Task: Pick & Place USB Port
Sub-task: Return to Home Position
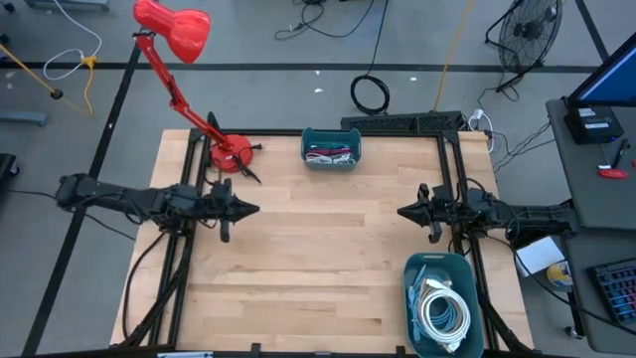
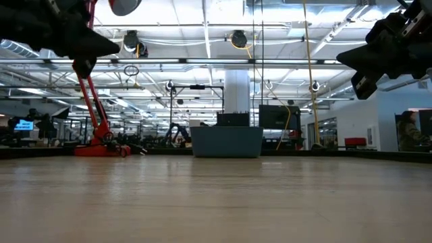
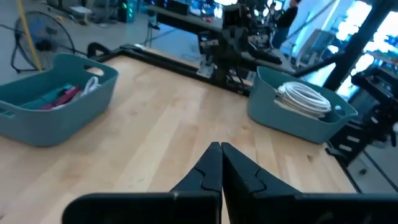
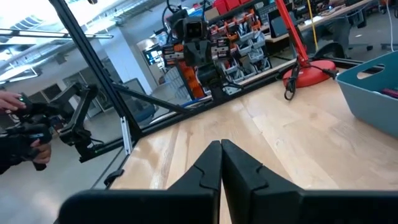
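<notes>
Near right corner: blue bin (image 1: 408, 298) holding the coiled white cable (image 1: 444, 310), its wall at the tabletop (image 1: 318, 278) edge. Mid-table: left gripper (image 1: 253, 209) and right gripper (image 1: 402, 211), both pinched closed and empty, well apart across open wood. Homing appears the step in hand, calling for little beyond settling. Far edge: second bin (image 1: 307, 149), red lamp (image 1: 231, 154).

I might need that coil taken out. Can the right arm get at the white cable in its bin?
Probably yes: the white cable lies uncovered in the open bin close beside the right end effector, nothing between them.
</notes>
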Robot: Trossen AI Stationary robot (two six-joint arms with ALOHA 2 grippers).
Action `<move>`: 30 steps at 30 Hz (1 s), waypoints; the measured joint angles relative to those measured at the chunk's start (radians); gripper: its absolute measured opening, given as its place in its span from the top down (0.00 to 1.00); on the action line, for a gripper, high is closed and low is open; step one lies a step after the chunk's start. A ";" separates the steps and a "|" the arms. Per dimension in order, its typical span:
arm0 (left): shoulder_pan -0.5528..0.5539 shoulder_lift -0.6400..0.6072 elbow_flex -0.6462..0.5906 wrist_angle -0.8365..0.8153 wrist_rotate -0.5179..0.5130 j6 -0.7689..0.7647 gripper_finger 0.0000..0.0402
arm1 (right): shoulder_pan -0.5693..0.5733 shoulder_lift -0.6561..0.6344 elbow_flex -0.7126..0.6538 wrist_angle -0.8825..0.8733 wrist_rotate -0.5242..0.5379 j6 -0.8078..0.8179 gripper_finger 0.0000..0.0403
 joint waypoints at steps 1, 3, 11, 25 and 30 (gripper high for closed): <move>0.006 -0.021 -0.014 0.001 -0.003 0.000 1.00 | 0.000 0.000 0.000 0.000 0.000 0.000 1.00; 0.015 -0.067 -0.040 0.000 -0.003 0.000 1.00 | 0.000 0.000 0.000 0.000 0.000 0.000 1.00; 0.030 -0.201 -0.116 -0.001 0.007 0.049 1.00 | 0.000 0.000 0.000 0.000 0.000 0.000 1.00; 0.074 -0.405 -0.143 -0.191 0.102 0.090 1.00 | 0.000 0.000 0.000 0.000 0.000 0.000 1.00; 0.113 -0.476 -0.144 -0.286 0.093 0.097 1.00 | 0.000 0.000 0.000 0.000 0.000 0.000 1.00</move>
